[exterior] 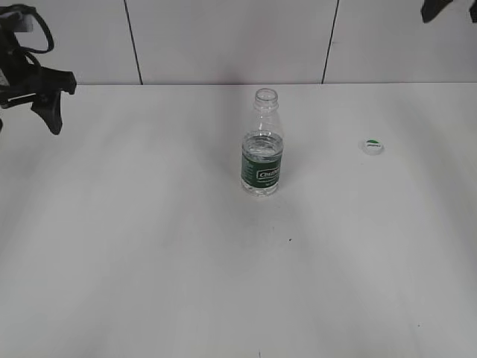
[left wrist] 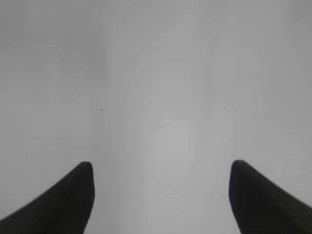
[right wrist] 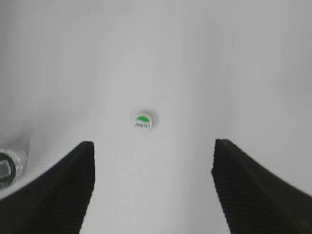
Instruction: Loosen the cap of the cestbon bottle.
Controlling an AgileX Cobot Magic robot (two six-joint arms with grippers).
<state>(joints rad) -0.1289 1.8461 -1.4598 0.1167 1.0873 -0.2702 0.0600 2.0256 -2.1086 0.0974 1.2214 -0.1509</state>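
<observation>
The cestbon bottle point(exterior: 262, 153) stands upright in the middle of the white table, its neck open with no cap on it, and its green label faces the exterior view. The cap point(exterior: 373, 145) lies flat on the table to the bottle's right, green mark up. My right gripper point(right wrist: 152, 144) hangs open above the table with the cap point(right wrist: 142, 120) just ahead of its fingers. A sliver of the bottle point(right wrist: 9, 165) shows at the left edge of that view. My left gripper point(left wrist: 161, 165) is open over bare table, far left of the bottle.
The white table point(exterior: 149, 246) meets a tiled wall point(exterior: 223, 37) at the back. The left arm point(exterior: 33, 82) is at the back left edge. A bit of the right arm point(exterior: 440, 7) shows in the top right corner.
</observation>
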